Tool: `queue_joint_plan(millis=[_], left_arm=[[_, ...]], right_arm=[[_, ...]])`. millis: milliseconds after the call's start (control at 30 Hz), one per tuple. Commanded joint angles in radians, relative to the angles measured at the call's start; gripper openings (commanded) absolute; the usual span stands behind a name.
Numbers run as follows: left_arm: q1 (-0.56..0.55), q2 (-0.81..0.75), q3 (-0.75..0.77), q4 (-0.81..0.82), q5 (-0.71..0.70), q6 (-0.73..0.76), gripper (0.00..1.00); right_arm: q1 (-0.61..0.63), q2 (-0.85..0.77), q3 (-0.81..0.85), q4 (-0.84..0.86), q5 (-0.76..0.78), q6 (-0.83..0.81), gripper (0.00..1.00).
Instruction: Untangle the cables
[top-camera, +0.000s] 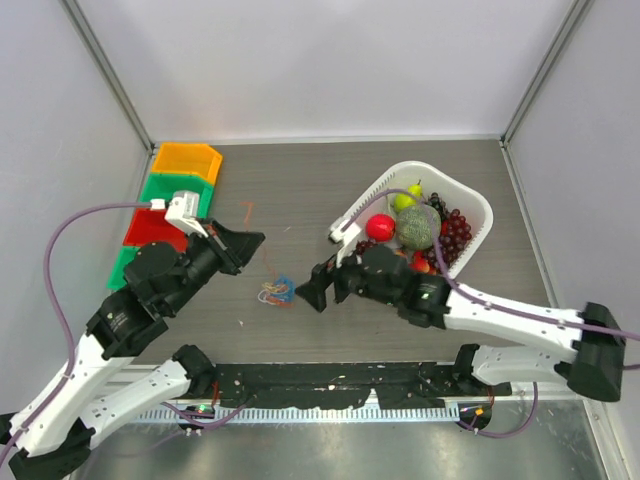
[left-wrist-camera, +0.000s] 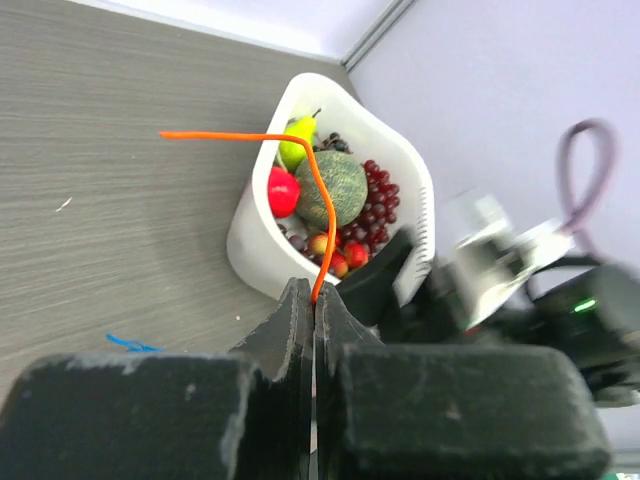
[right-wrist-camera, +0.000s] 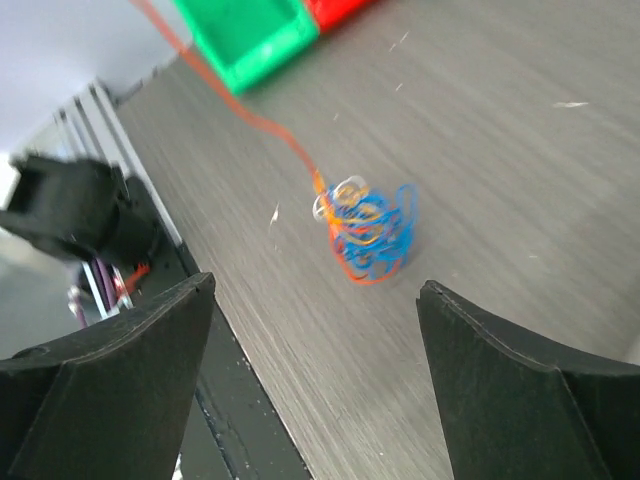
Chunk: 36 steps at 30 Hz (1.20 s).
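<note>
The cables (top-camera: 276, 291) are a small clump of blue, orange and white wire hanging above the dark table, between my two grippers. In the right wrist view the clump (right-wrist-camera: 365, 230) lies just ahead of my right gripper (right-wrist-camera: 315, 285), which is open and empty, fingers wide apart. One orange wire (right-wrist-camera: 240, 105) runs from the clump up to the left. My left gripper (left-wrist-camera: 316, 292) is shut on that orange wire (left-wrist-camera: 312, 180), whose free end sticks out past the fingertips. From above, the left gripper (top-camera: 256, 241) is up-left of the clump and the right gripper (top-camera: 303, 292) is just right of it.
A white basket (top-camera: 473, 200) of fruit stands at the right, behind the right arm, and shows in the left wrist view (left-wrist-camera: 255, 235). Orange, green and red bins (top-camera: 180, 185) line the left edge; a green bin (right-wrist-camera: 250, 35) shows in the right wrist view.
</note>
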Motion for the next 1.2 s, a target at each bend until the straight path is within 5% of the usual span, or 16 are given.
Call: queue_joint_plan(millis=[0, 167, 367, 567, 733, 900, 1167], left_arm=[[0.003, 0.004, 0.074, -0.031, -0.031, -0.092, 0.0], [0.002, 0.016, 0.109, 0.0, 0.003, -0.115, 0.0], [0.002, 0.057, 0.204, -0.012, 0.057, -0.135, 0.0], [0.002, 0.126, 0.397, -0.023, 0.077, -0.098, 0.0], [0.003, 0.267, 0.693, -0.095, 0.012, 0.027, 0.0], [0.0, 0.405, 0.953, -0.165, -0.06, 0.153, 0.0], [0.002, 0.6, 1.371, -0.259, -0.101, 0.238, 0.0]], right_arm=[[0.099, 0.141, -0.025, 0.28, 0.019, -0.09, 0.87], [0.122, 0.354, 0.006, 0.514, 0.178, -0.061, 0.85], [0.122, 0.522, 0.078, 0.585, 0.338, -0.04, 0.73], [0.122, 0.644, -0.034, 0.683, 0.349, 0.05, 0.37], [0.122, 0.678, -0.161, 0.714, 0.301, 0.205, 0.4], [0.121, 0.641, -0.198, 0.616, 0.369, 0.22, 0.56], [0.084, 0.609, -0.208, 0.493, 0.424, 0.262, 0.66]])
